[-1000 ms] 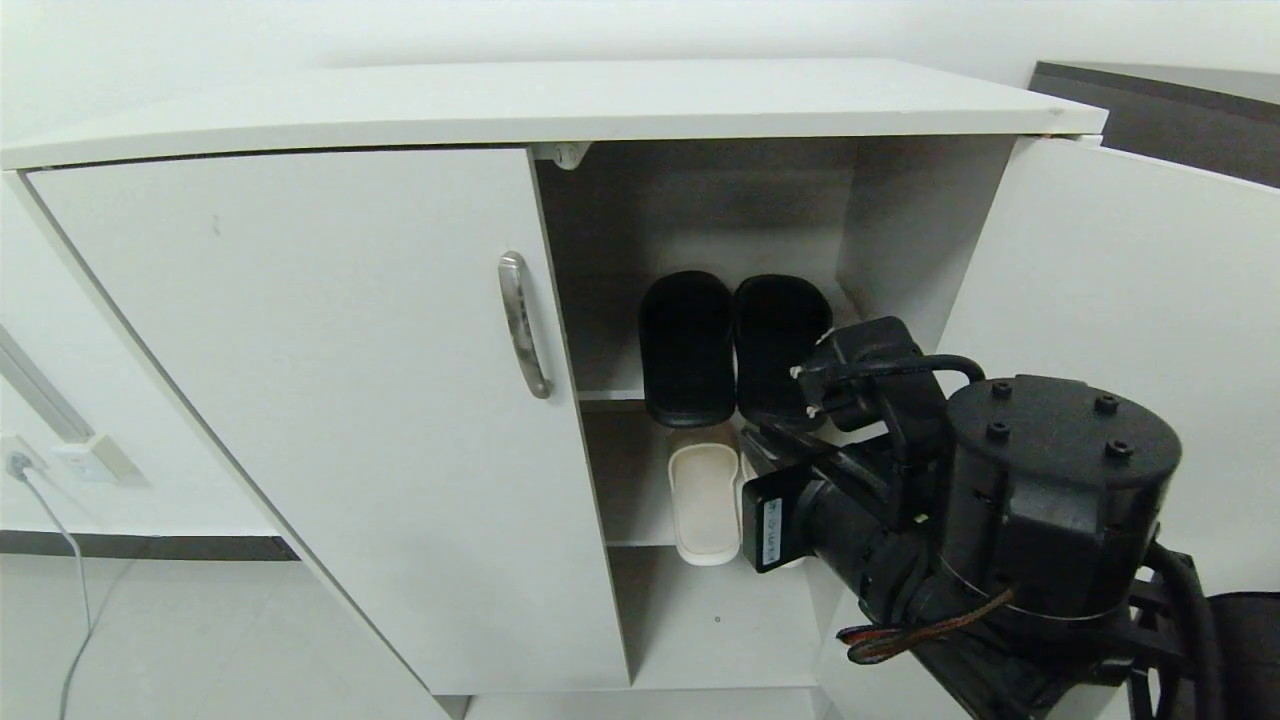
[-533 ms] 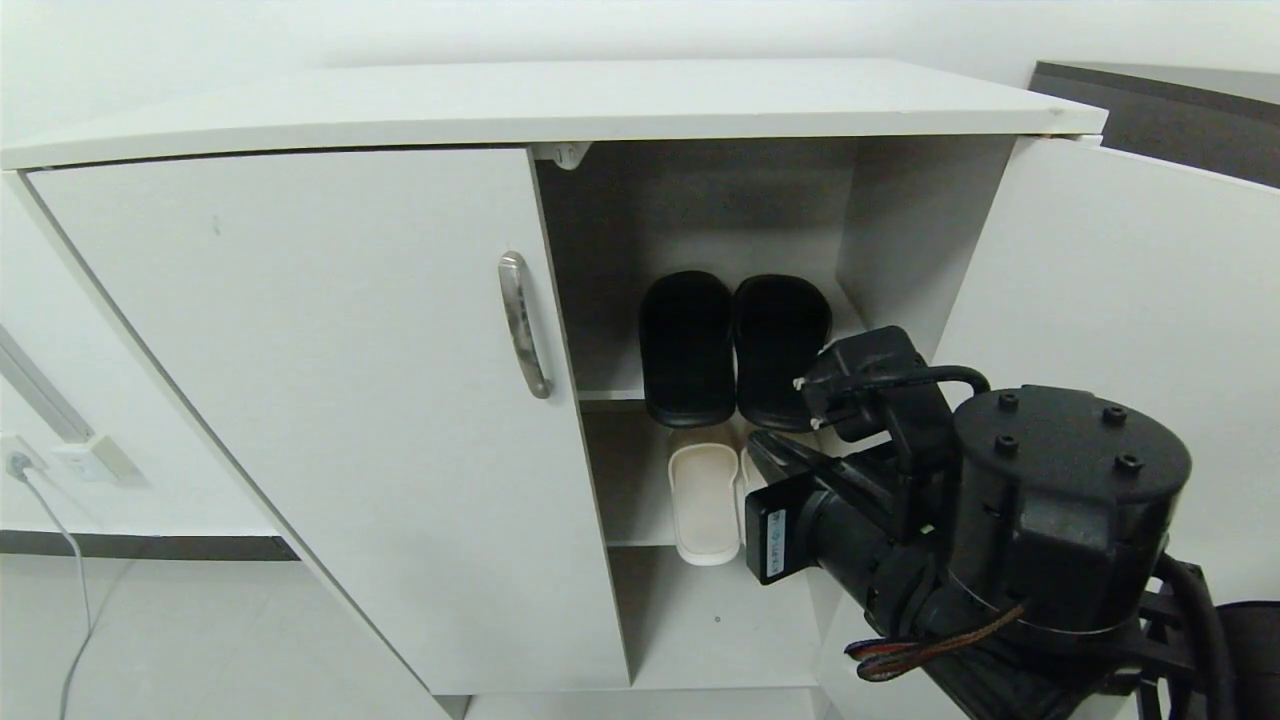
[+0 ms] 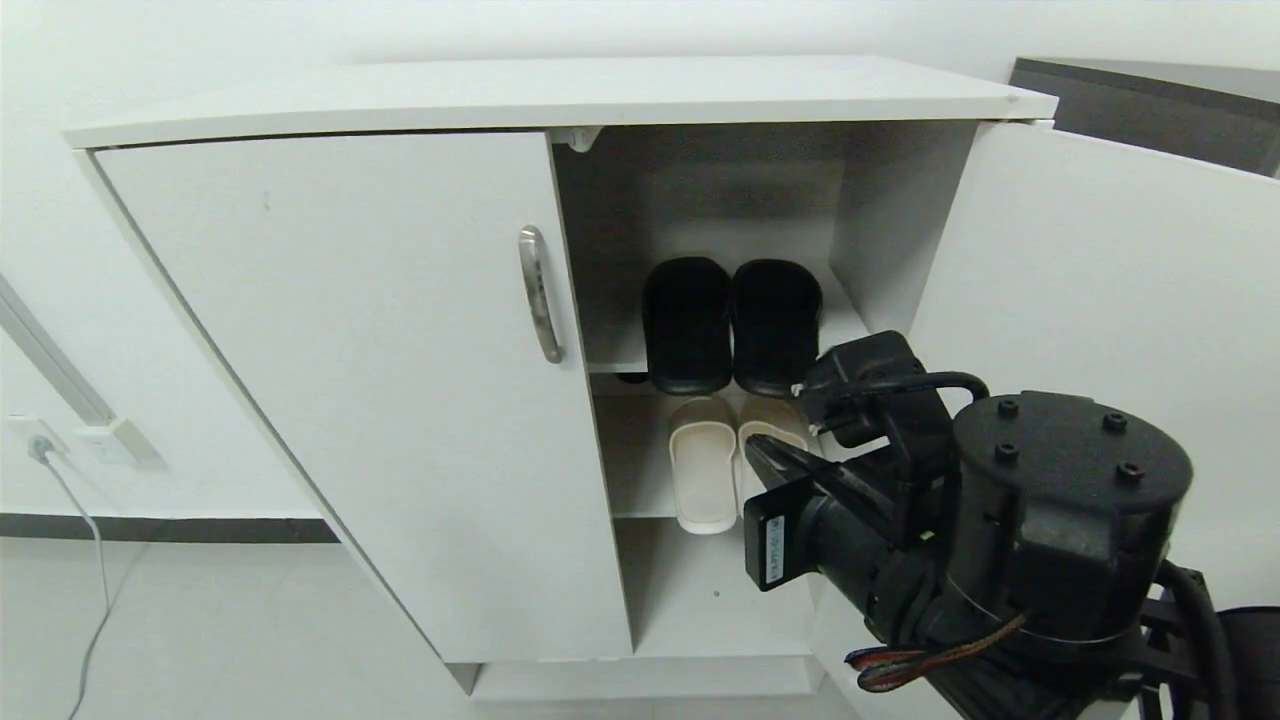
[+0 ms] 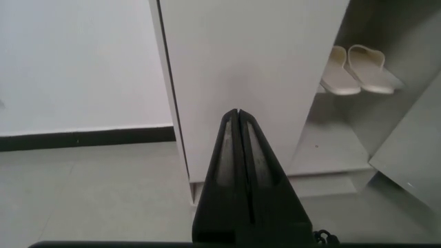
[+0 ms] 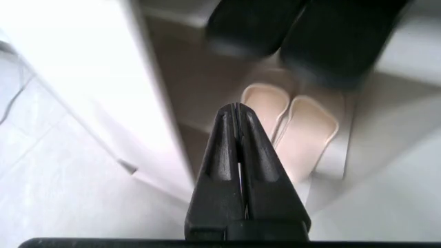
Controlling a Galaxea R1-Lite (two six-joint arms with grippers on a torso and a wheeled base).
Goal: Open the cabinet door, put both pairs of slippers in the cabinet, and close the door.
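**Figure: head view with 2 wrist views, cabinet loaded, 1 door open.**

Both pairs of slippers lay inside the white cabinet (image 3: pixel 560 90). The black slippers (image 3: pixel 730 325) sat side by side on the upper shelf (image 3: pixel 610 350), and the cream slippers (image 3: pixel 705 465) sat side by side on the middle shelf (image 3: pixel 640 500). The left door (image 3: pixel 350 380), with its metal handle (image 3: pixel 540 295), was closed. The right door (image 3: pixel 1100 330) stood wide open.

The right gripper (image 5: pixel 238 110) had its fingers pressed together and held nothing. It hung just in front of the opening, near the cream pair. The left gripper (image 4: pixel 238 116), likewise pressed together and empty, was low before the closed left door.

The step judged to remain was closing the right door.

- **Hazard 1:** The heels of both pairs appeared to overhang their shelf fronts. The swinging door might catch them and stop short of the frame, or skew a pair.
- **Hazard 2:** The right arm lay between the door and the opening. A swing begun before it cleared would trap it, and a careless withdrawal could clip the cream slippers.
- **Hazard 3:** Closed fingers pushing on the flat door panel had no grip. They could slide off, or slam the door.
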